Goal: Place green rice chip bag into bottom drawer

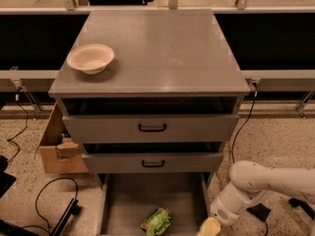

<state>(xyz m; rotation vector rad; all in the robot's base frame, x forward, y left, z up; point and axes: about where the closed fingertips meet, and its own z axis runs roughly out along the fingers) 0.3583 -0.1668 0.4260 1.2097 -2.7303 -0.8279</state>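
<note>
The green rice chip bag (156, 221) lies on the floor of the bottom drawer (128, 198), near its front middle. The drawer is pulled out, a plain grey tray below the two upper drawers. My gripper (208, 228) is at the bottom edge of the view, just right of the bag and apart from it, by the drawer's right wall. Only its pale yellowish tip shows. The white arm (261, 183) runs off to the right.
A cream bowl (90, 58) sits on the cabinet top at the left. The two upper drawers (151, 128) with black handles stand slightly open. A cardboard box (58, 146) stands left of the cabinet, with cables on the floor.
</note>
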